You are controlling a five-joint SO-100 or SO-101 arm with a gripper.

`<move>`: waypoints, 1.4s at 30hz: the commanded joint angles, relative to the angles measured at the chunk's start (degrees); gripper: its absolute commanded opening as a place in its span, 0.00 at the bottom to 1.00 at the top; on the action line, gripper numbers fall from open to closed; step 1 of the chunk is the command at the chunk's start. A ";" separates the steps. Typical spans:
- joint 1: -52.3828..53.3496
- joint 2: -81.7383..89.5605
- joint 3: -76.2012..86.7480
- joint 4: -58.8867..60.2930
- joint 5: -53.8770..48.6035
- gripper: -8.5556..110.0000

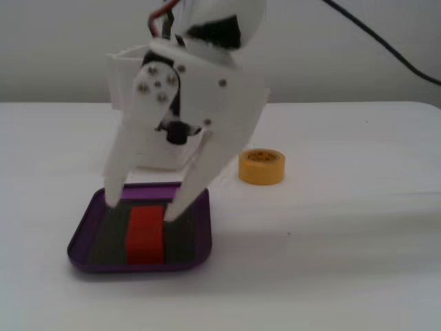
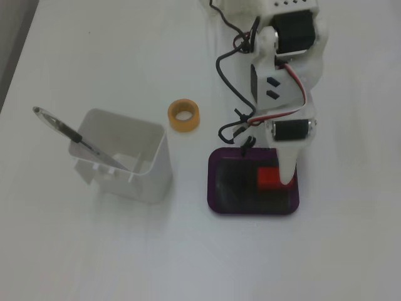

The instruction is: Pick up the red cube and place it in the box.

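Note:
The red cube [image 1: 145, 234] lies flat on the dark bottom of the purple box [image 1: 81, 243]. My gripper [image 1: 141, 205] hangs over the box with its two white fingers a little apart, their tips at the cube's far end, one on each side. The right finger [image 1: 180, 200] is close against the cube's edge; I cannot tell if it touches. The gripper is partly open and holds nothing. In the other fixed view the cube [image 2: 268, 179] lies in the right half of the box [image 2: 250, 210], and one finger [image 2: 287, 164] partly covers it.
A yellow tape roll [image 1: 262, 167] stands on the white table to the right of the box; it shows left of the arm in the other fixed view [image 2: 183, 116]. A tall white square container [image 2: 128, 164] holding a dark pen [image 2: 78, 135] stands behind the box.

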 commanded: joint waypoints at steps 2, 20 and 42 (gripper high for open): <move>0.09 2.02 -16.35 13.18 0.35 0.20; 3.69 12.39 -45.62 38.41 0.62 0.19; 8.88 84.29 71.89 7.73 -0.18 0.19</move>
